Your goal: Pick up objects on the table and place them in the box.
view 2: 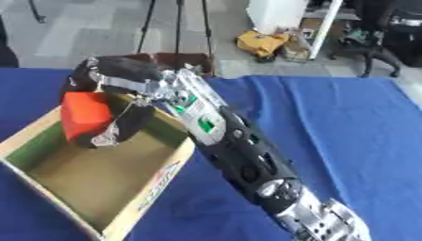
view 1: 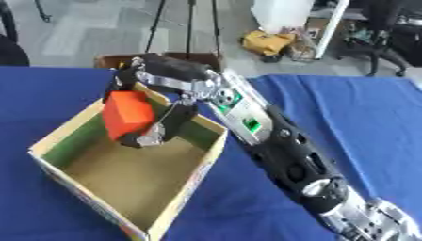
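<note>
In the upper left of the frame, above the far part of the box, a red block is held off the bottom by the right robot hand. The block looks like a cube, tilted, one edge turned toward the camera. The robot hand is curled round it: dark fingers come down over its far top side and the thumb hooks under its lower right side, so the block is pinched between them. The thumb's tip hangs inside the box, above the brown floor; it does not touch the floor.

The box is open-topped cardboard, with pale rims, a greenish inner wall on the left and a brown floor. It sits askew on the blue surface, one corner pointing to the lower middle of the frame. Nothing else shows inside it.

The right arm runs from the lower right of the frame up to the hand, crossing over the box's right rim. It is black with silver joints, with a pale panel carrying green marks near the wrist.

The left robot hand shows in neither view.

Beyond the surface, at the top of the frame, lie a grey floor, tripod legs and a yellow bag.
</note>
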`<control>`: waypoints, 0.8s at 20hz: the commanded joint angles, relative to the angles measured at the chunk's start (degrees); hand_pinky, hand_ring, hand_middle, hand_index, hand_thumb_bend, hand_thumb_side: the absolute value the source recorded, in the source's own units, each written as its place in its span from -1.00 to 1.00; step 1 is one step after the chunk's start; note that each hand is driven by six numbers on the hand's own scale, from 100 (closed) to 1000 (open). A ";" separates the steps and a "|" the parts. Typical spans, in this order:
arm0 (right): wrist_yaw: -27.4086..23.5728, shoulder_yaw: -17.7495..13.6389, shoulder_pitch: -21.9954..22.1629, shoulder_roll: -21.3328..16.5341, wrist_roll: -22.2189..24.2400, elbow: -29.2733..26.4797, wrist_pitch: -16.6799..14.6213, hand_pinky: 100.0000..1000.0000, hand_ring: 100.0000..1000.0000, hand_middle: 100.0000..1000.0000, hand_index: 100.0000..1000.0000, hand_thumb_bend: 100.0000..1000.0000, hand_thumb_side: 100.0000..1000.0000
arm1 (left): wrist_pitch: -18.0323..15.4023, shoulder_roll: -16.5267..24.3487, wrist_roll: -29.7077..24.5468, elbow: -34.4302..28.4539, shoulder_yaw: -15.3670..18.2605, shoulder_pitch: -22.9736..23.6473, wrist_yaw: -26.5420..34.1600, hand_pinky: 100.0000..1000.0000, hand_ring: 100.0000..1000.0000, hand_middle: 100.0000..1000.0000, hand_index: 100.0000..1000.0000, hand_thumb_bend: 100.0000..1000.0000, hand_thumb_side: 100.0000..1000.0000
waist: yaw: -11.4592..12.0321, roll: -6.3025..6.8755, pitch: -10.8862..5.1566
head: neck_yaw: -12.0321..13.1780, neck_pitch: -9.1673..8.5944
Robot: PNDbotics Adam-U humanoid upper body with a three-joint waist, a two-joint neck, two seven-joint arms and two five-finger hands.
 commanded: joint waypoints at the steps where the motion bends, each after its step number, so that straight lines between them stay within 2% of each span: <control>1: 2.15 -0.29 -0.51 -0.53 -0.72 0.55 -0.92 0.31 0.07 -0.26 0.06 -1.00 -0.52 | 0.05 1.45 -0.27 -1.06 0.32 -0.56 0.06 -0.18 0.27 0.53 0.70 -1.00 0.57 | -0.01 -0.51 -0.38 | 0.27 -0.78; 16: 13.02 2.15 1.06 0.76 -0.99 5.62 -6.29 0.31 0.11 -0.18 0.08 -1.00 -0.58 | 0.21 1.03 -0.96 -1.06 0.33 -0.62 -0.50 -0.18 0.27 0.53 0.70 -1.00 0.56 | -0.01 -0.42 0.19 | 0.06 -0.81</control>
